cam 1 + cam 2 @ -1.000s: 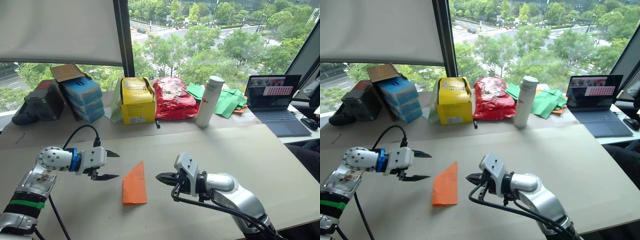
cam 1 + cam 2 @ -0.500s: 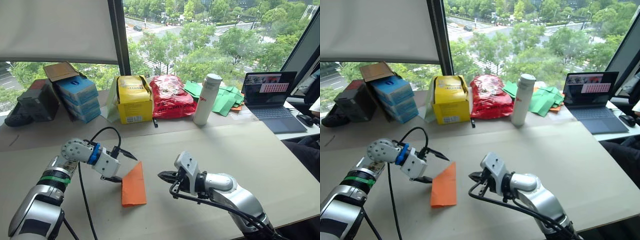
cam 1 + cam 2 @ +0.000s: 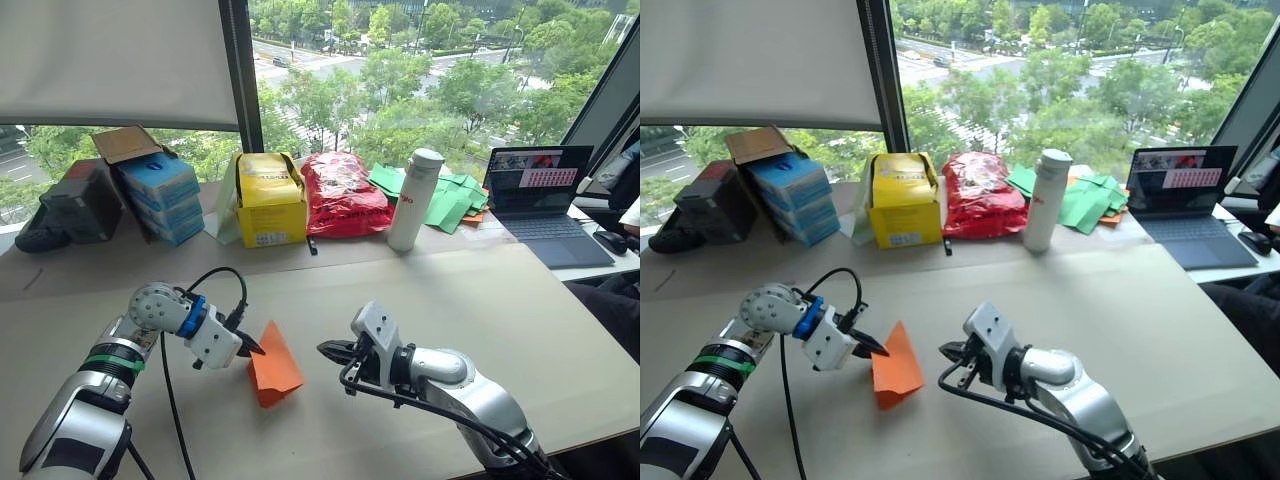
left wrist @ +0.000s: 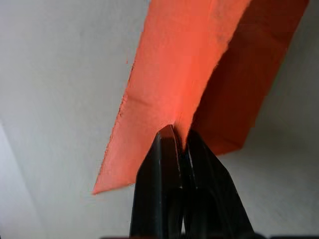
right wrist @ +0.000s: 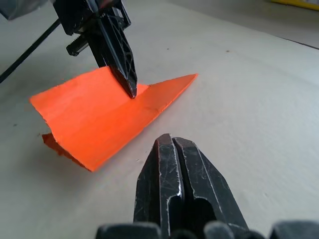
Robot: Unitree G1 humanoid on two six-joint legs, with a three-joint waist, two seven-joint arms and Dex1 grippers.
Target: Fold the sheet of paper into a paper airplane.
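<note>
**Inspector:** Nearest first. Right hand [image 3: 327, 349]?

**Assistant:** Clenched on nothing, black fingers pressed together, hovering low over the pale beige surface [image 3: 480, 300], just beside the work.

**Inspector:** The work itself?

**Assistant:** The thin, creased, bright orange sheet of paper [image 3: 274, 364], part-folded to a pointed wedge, lies between the arms. One flap is raised.

**Inspector:** Left hand [image 3: 254, 349]?

**Assistant:** Pinching that raised flap at its edge.

**Inspector:** Recommendation?

**Assistant:** Carry the flap over gently, align edges, press the crease with the right fingers; a hard tug likely tears it.

**Inspector:** Beyond?

**Assistant:** Yellow box [image 3: 272, 200], white bottle [image 3: 416, 200].
</note>
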